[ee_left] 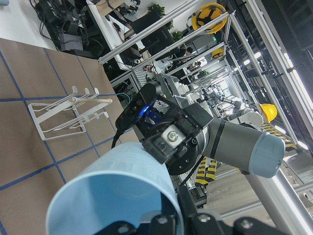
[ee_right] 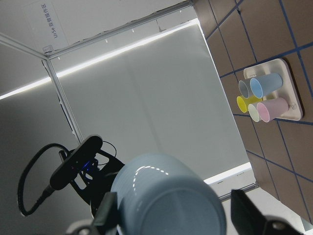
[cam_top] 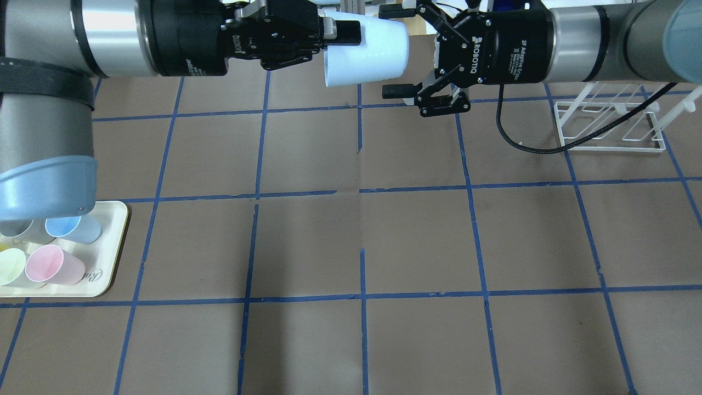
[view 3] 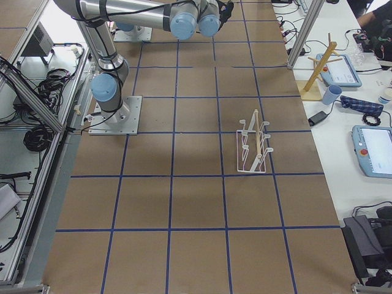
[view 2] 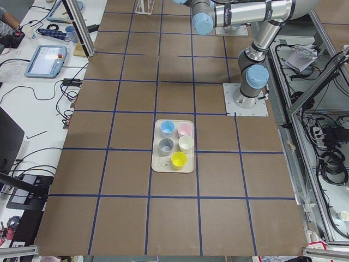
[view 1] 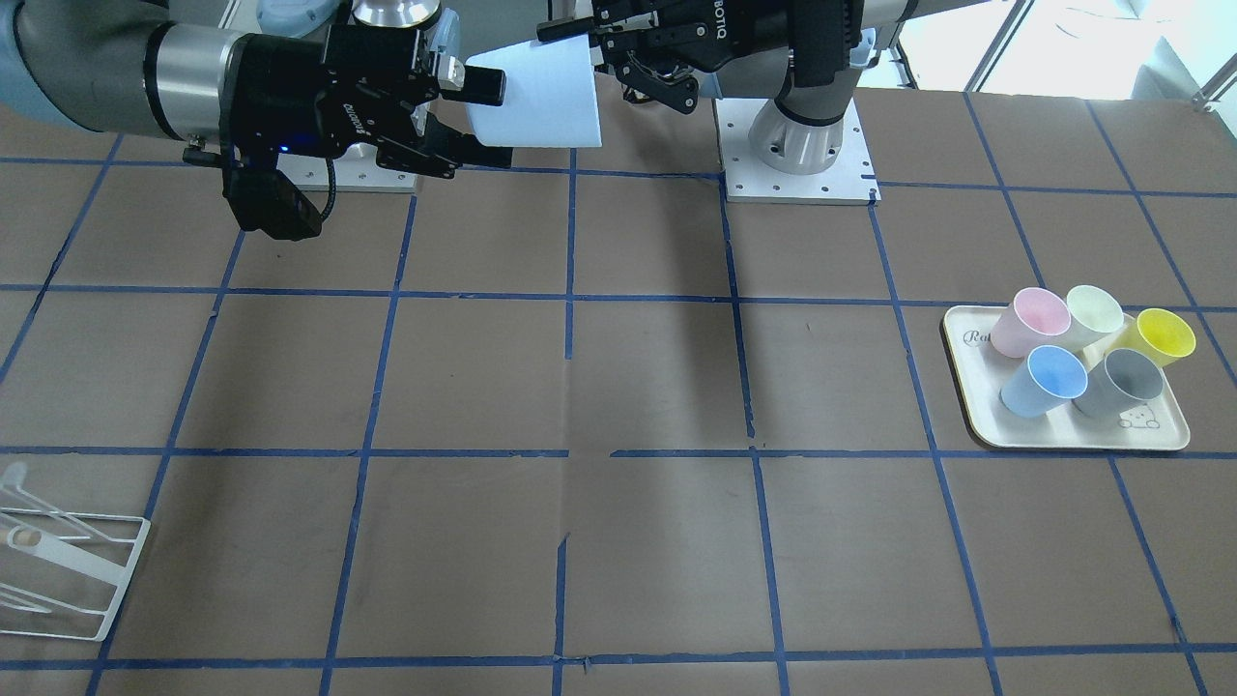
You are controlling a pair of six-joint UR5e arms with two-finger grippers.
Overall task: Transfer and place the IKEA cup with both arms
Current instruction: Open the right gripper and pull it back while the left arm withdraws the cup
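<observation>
The pale blue IKEA cup (cam_top: 364, 55) hangs on its side high above the table's far middle. My left gripper (cam_top: 343, 41) is shut on its wide rim, with one finger outside and the other hidden inside. My right gripper (cam_top: 396, 49) is open, and its fingers straddle the narrow base from the other side. In the front-facing view the cup (view 1: 536, 97) lies between the right gripper (view 1: 481, 121) and the left gripper (view 1: 580, 43). In the right wrist view the cup's base (ee_right: 166, 196) sits between the fingers, and one finger stands clear of it.
A cream tray (view 1: 971, 377) on my left side holds a second blue cup (view 1: 1044, 379) and pink, pale green, yellow and grey cups. A white wire rack (cam_top: 609, 120) stands on my right side. Brown table with blue tape grid.
</observation>
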